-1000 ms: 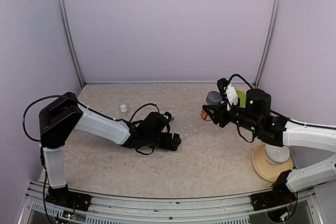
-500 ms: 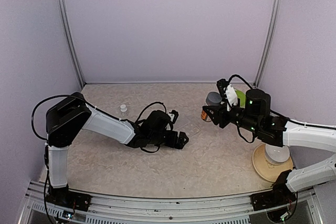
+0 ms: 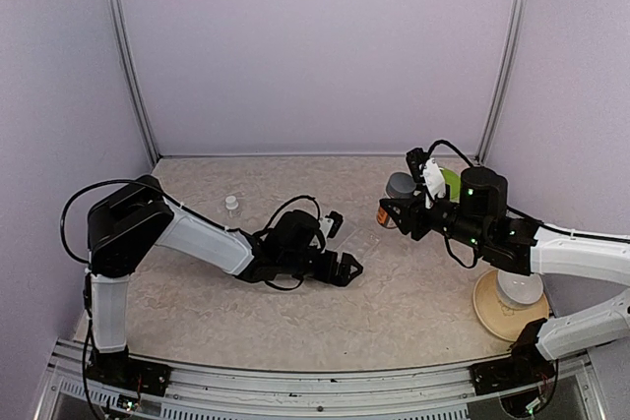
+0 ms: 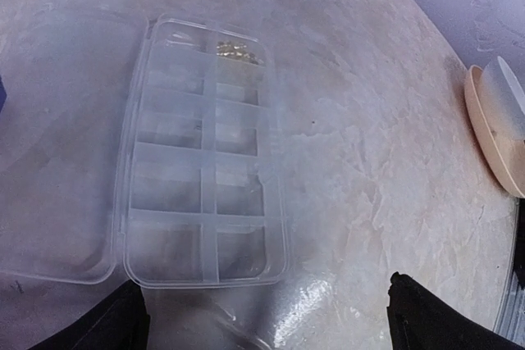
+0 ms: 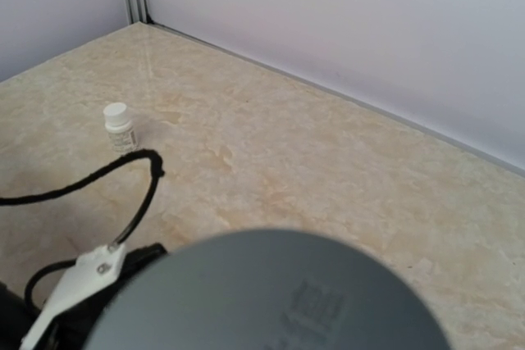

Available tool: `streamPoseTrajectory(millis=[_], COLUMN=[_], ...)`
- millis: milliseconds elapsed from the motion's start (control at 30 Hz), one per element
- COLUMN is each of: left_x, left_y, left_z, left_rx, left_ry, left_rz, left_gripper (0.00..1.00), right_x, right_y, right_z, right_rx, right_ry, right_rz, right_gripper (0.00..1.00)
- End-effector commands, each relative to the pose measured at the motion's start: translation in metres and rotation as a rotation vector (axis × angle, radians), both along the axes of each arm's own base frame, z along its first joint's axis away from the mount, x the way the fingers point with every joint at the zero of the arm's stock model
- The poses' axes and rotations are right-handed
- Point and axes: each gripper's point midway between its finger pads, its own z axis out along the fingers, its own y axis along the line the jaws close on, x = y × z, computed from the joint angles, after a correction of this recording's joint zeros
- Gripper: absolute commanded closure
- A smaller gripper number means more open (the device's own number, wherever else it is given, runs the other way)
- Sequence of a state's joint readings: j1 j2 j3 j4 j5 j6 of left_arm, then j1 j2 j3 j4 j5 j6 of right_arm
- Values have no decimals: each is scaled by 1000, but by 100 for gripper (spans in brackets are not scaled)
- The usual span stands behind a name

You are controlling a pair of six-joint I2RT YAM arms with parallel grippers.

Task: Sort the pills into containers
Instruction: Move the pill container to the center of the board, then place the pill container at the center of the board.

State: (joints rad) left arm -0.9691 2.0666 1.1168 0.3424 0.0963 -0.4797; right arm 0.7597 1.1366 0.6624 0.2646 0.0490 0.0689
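Down low, the left fingers (image 4: 435, 321) stand spread wide just short of the near end of the open clear pill box (image 4: 205, 161) lying flat on the worktop (image 4: 369, 161), while the right fingers (image 3: 406, 218) clasp a grey-capped bottle (image 3: 401, 185) raised off to the right.

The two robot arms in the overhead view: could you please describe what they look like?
Both the left arm and right arm have white link shells between bulky black joint housings, with loose black cables looping alongside. The right arm's housing shows small green lights. The left gripper and right gripper are black-fingered.
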Motion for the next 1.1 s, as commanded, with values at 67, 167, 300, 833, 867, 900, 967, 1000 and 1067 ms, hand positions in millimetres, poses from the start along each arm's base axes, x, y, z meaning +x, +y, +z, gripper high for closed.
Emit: streamPoseTrajectory(millis=[67,167,300,833,867,900,967,1000,1067], left_x=[-18,-18,-15,4,5,5,3,2,-1], left_y=[-15,-5,18,117,120,123,130,133,139], left_z=[14,25,43,126,128,130,134,137,143], left_rx=[-74,-79,-64,-108,-108,-108,-112,-118,-128], left_ry=[-15,-37,-85,-247,-252,-260,-280,-291,-318], left_rz=[-96,-67,8,266,273,280,288,293,298], left_gripper=[1,1,1,1,1,1,1,1,1], right_x=[-2,-3,-5,-42,-45,-47,-53,-56,-58], right_y=[4,3,5,87,94,101,114,120,130], right_z=[6,4,1,-55,-62,-68,-81,-88,-105], right_rx=[19,7,-8,-76,-84,-90,-104,-112,-136], right_ry=[-21,-19,-19,18,23,30,47,54,73], right_rz=[11,13,30,303,319,334,367,383,403], right_gripper=[52,52,52,50,49,49,48,48,47])
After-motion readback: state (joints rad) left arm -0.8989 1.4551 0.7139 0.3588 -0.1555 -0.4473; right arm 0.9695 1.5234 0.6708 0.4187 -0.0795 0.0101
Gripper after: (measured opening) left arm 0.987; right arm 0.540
